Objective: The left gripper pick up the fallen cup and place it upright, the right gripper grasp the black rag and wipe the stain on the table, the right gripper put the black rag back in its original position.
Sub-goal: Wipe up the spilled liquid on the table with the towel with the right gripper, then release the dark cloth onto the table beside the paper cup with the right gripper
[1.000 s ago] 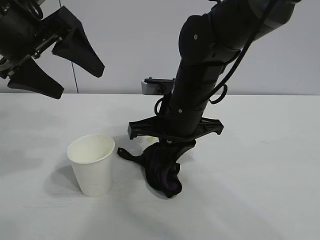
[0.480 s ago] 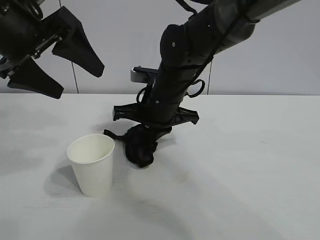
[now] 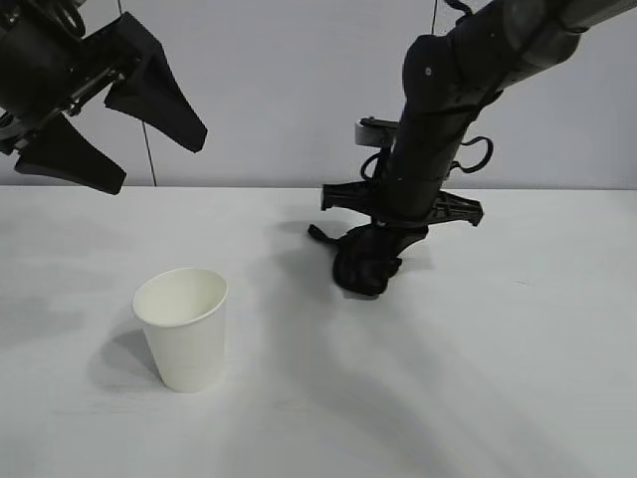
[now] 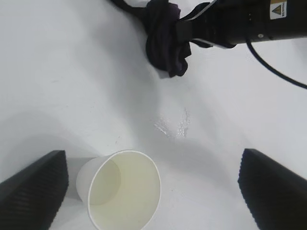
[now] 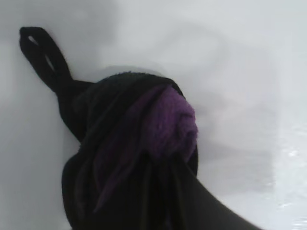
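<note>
The white paper cup (image 3: 183, 327) stands upright on the white table (image 3: 518, 378) at the front left; it also shows in the left wrist view (image 4: 122, 191). My left gripper (image 3: 114, 129) hangs open and empty high above it at the upper left. My right gripper (image 3: 383, 239) is shut on the black rag (image 3: 361, 261), which touches the table at the middle back. The rag shows in the left wrist view (image 4: 165, 36) and, with purple folds and a looped tail, in the right wrist view (image 5: 129, 143). No yellowish-brown stain shows; only a faint wet sheen (image 4: 172, 127) lies between cup and rag.
A grey wall (image 3: 279, 90) with a thin vertical seam rises behind the table's far edge. The right arm's thick links (image 3: 448, 110) lean over the table's back middle.
My right gripper has carried the rag from the front middle beside the cup, away and to the right, to the table's middle back. The left gripper and cup have not moved.
</note>
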Robot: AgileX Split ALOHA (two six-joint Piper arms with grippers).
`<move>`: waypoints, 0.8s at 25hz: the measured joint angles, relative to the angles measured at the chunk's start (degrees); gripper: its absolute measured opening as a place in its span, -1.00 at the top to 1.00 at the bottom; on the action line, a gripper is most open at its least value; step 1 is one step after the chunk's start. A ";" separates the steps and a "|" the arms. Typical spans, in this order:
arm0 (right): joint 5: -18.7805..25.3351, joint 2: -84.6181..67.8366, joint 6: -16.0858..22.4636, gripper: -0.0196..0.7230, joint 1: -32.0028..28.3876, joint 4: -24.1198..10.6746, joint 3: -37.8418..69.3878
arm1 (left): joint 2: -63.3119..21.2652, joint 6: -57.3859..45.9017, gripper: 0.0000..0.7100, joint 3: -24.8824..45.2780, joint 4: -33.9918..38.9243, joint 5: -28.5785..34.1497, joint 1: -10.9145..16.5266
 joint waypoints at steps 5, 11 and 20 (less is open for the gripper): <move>1.15 -4.17 -1.60 0.84 0.00 0.79 6.09 | 0.00 0.00 -0.95 0.00 0.00 -0.31 0.00; -3.88 -16.88 -2.02 0.84 0.00 2.29 26.55 | 0.00 0.00 -0.95 0.00 0.00 -0.31 0.00; -6.96 -34.40 -1.77 -0.21 0.00 3.70 35.92 | 0.00 0.00 -0.95 0.00 0.00 0.10 0.00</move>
